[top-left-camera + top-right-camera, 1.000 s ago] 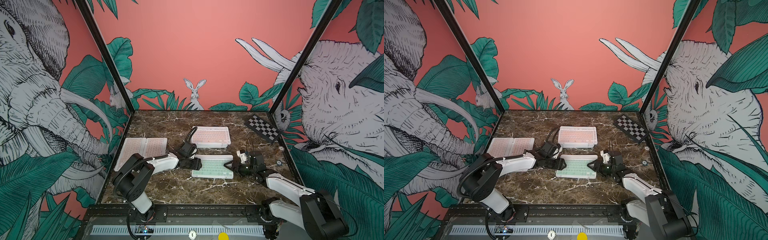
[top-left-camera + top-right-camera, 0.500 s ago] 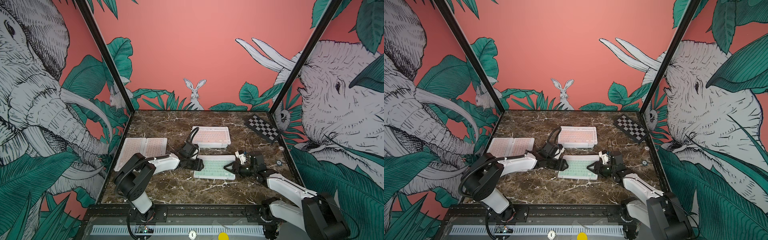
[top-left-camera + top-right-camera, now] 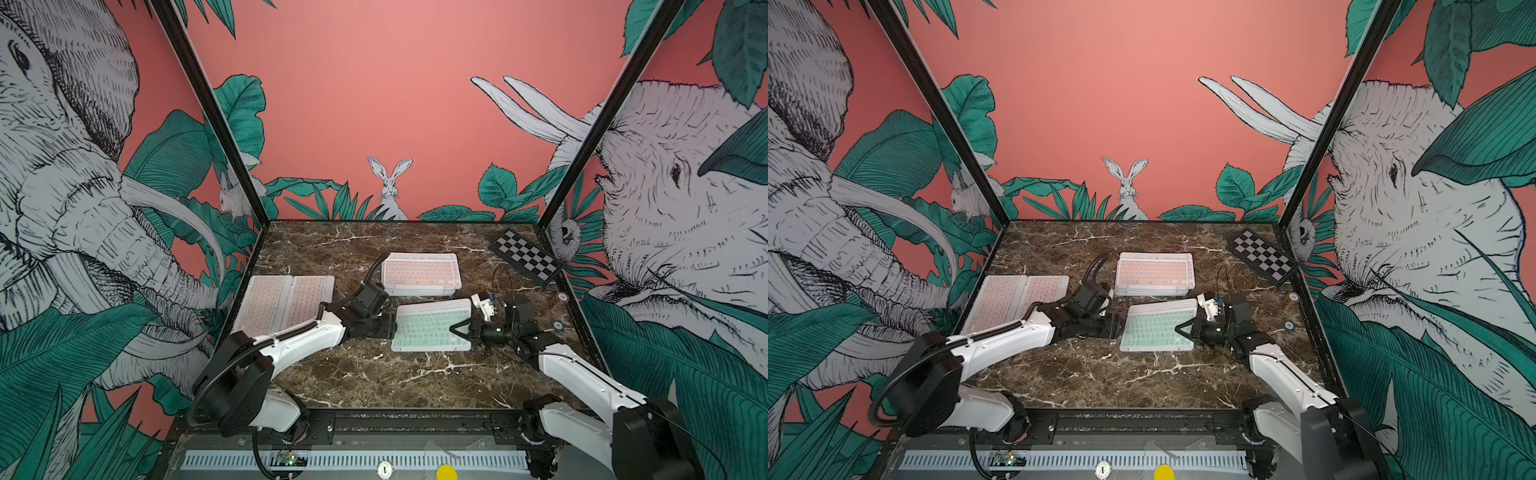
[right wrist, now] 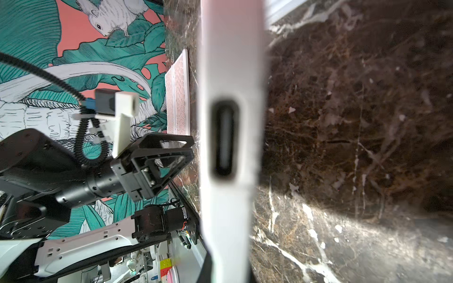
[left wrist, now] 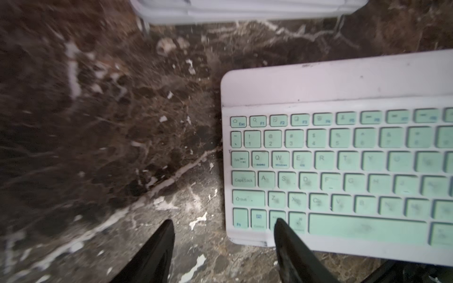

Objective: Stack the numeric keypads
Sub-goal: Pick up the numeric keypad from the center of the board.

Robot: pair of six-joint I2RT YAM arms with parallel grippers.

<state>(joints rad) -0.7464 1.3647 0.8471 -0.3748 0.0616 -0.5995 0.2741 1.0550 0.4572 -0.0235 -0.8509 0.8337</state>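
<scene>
Pinching the thin mint-keyed white keypad (image 3: 428,328) by one edge, right claw (image 3: 457,330) clamped, left claw (image 5: 223,223) open, we risk it slipping.

Colours and patterns, item by item

Mint keypad (image 3: 432,326): white frame, mint-green keys, dark and blue legends, grey smudges. Pink stack (image 3: 420,274): white frames, pale pink keys on top. Pink pair (image 3: 286,303): white frames, pale pink keys. Board (image 3: 525,257): black-and-white checks, black rim. Table (image 3: 374,374): dark brown marble, white veins. Walls (image 3: 374,104): coral pink, printed with grey line-drawn elephants, teal leaves and a white rabbit (image 3: 390,187). Arms (image 3: 299,338): white shells, black joints and cables. Posts (image 3: 212,112): black. Disc (image 3: 446,473): yellow.
</scene>
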